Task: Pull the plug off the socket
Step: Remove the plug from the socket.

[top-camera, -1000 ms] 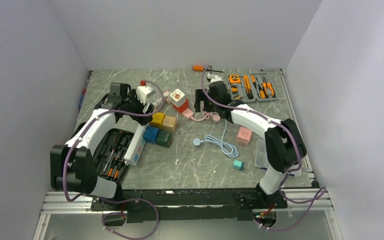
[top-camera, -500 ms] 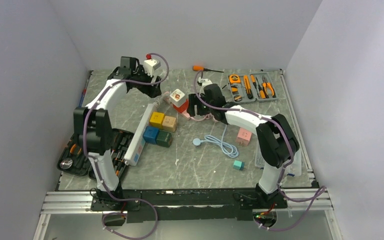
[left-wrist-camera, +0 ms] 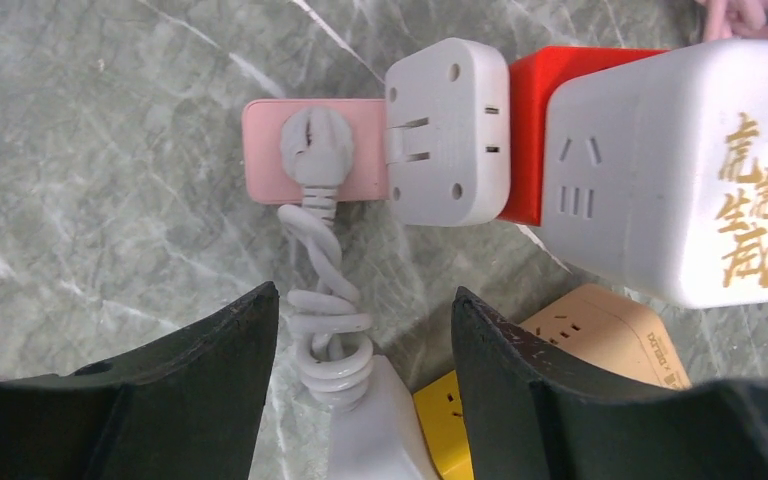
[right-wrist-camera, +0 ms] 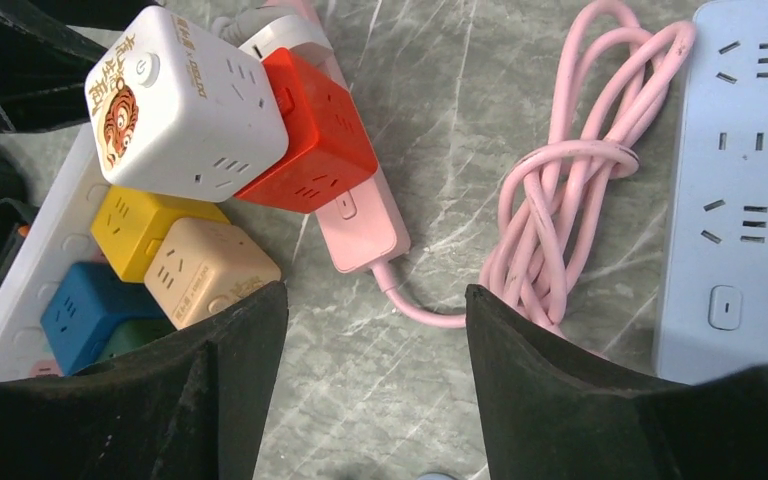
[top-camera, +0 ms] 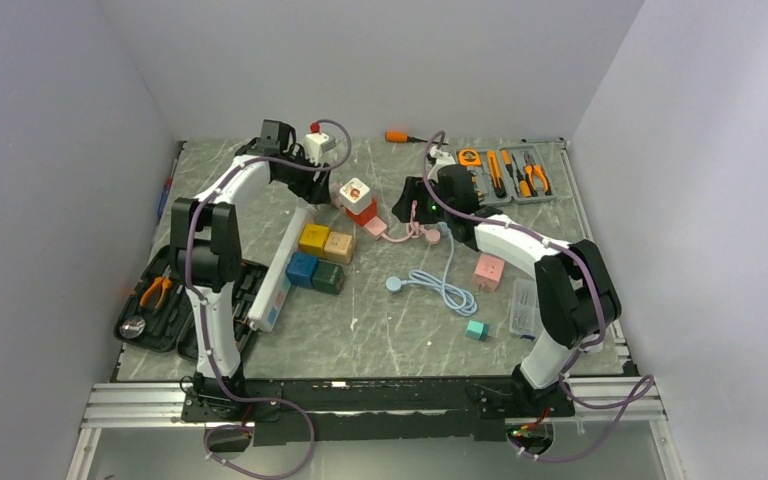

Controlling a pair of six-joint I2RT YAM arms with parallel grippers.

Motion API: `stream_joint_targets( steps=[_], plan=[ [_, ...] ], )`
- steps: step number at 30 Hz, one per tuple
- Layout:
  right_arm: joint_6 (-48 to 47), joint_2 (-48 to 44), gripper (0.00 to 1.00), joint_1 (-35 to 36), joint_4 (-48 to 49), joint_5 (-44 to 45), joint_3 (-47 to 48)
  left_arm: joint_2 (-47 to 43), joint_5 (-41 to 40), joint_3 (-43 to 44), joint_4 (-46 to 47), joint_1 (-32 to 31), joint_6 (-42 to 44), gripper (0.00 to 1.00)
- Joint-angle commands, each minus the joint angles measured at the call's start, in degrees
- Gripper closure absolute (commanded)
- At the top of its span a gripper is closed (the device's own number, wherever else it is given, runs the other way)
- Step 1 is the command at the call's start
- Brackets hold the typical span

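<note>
Grey marble surface (top-camera: 390, 345). All places are taken from the tiger cube (top-camera: 355, 189).

Nearest the bases:
- Teal block (top-camera: 476, 330), well to the near-right.
- Open tool case (top-camera: 175, 300), well to the near-left.

Closer in:
- Near-left: white strip (top-camera: 278, 268) lying lengthwise. Beside it are the yellow cube (top-camera: 313, 238), tan cube (top-camera: 339, 246), blue cube (top-camera: 301, 268) and green cube (top-camera: 327, 278), packed together.
- Near-right: blue cable (top-camera: 440, 285) and pink cube (top-camera: 489, 271).

At the tiger cube:
- Red cube (top-camera: 363, 211) touches its near side.
- Pink socket (right-wrist-camera: 360, 215) runs under the red cube.
- Pink cable (right-wrist-camera: 570, 190) lies bundled just to the right.
- White adapter (left-wrist-camera: 448, 130) sits on the left, between the red cube and the socket's far end, against both.
- Plug (left-wrist-camera: 316, 150) is grey and seated in that far end, just left of the tiger cube. Its cord (left-wrist-camera: 325, 320) coils away from it.

Pincers:
- Left pincer (left-wrist-camera: 360, 340) hangs just left of the tiger cube, over the cord. Jaws are wide and hold nothing, clear of the plug.
- Right pincer (right-wrist-camera: 370, 370) hangs just right of the tiger cube, above bare marble beside the pink cable. Jaws are wide and hold nothing.

Farthest:
- Tool tray (top-camera: 500, 175), far-right.
- Screwdriver (top-camera: 397, 136), beyond the tiger cube at the back edge.
</note>
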Motion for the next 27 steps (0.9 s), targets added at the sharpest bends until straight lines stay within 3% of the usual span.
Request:
stream_joint_targets(
  steps=[1, 8, 13, 19, 27],
  plan=[
    [2.1, -1.7, 0.33, -0.3, 3.2, -2.5, 0.4, 1.6, 3.1, 1.0, -1.6, -0.7, 2.1, 0.33],
    [2.7, -2.0, 0.35, -0.4, 3.3, -4.2, 0.9, 4.8, 0.5, 5.9, -2.5, -0.7, 1.1, 0.30],
    [2.9, -2.4, 0.37, -0.5, 3.0, -4.8, 0.9, 8.7, 0.1, 11.6, -8.2, -1.5, 2.3, 0.32],
    [3.2, -2.8, 0.41, -0.9, 2.3, -5.7, 1.4, 11.8, 0.7, 16.5, -12.9, -2.2, 3.7, 0.53],
    [3.8, -3.4, 0.44, -1.5, 1.5, -7.5, 2.1, 13.3, 1.0, 18.3, -15.8, -2.9, 5.3, 0.67]
  ],
)
